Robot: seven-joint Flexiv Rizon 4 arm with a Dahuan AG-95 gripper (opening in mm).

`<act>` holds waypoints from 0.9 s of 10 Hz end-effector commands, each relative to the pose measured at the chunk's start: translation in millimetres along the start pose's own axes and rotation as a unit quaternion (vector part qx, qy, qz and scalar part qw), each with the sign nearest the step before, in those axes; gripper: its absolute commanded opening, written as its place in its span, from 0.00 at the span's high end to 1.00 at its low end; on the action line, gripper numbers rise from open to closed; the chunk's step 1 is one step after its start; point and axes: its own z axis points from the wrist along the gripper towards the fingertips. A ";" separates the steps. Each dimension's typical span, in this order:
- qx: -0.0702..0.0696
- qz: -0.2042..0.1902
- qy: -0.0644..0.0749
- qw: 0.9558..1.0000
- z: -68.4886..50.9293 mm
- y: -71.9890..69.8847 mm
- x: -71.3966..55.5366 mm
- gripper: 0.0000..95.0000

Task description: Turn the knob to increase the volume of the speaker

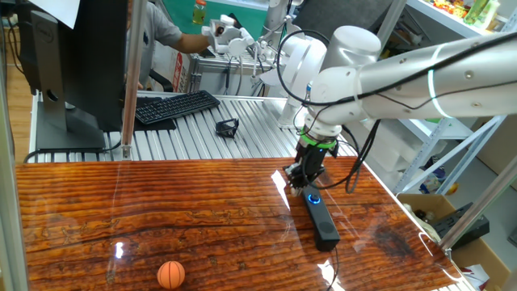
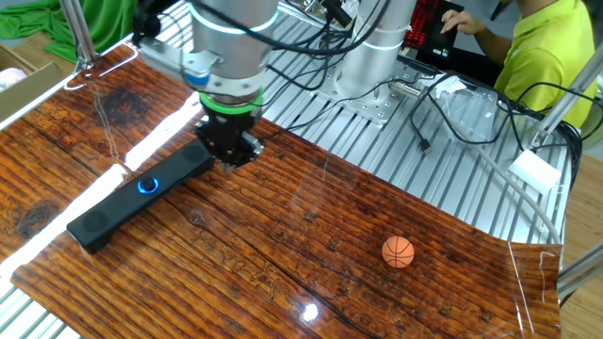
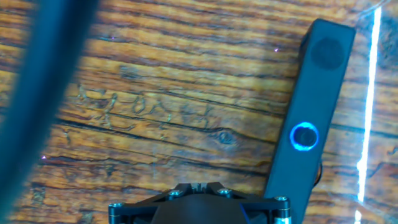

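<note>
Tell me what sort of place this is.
Likely a robotics lab: a robot arm mounted at a wood-topped table, a keyboard and monitor on the bench behind, and storage shelves alongside.

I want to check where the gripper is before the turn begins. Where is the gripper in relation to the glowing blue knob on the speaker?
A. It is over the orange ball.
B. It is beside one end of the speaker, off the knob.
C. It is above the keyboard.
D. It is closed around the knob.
B: the gripper stands at the end of the speaker, while the knob glows uncovered, apart from the fingers.
</note>
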 end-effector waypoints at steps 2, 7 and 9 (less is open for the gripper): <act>-0.001 -0.017 -0.002 1.000 5.3 -17.9 -8.5 1.00; -0.002 -0.048 -0.004 0.999 10.1 -46.7 -21.3 1.00; -0.003 -0.054 -0.005 0.999 11.0 -56.4 -24.7 1.00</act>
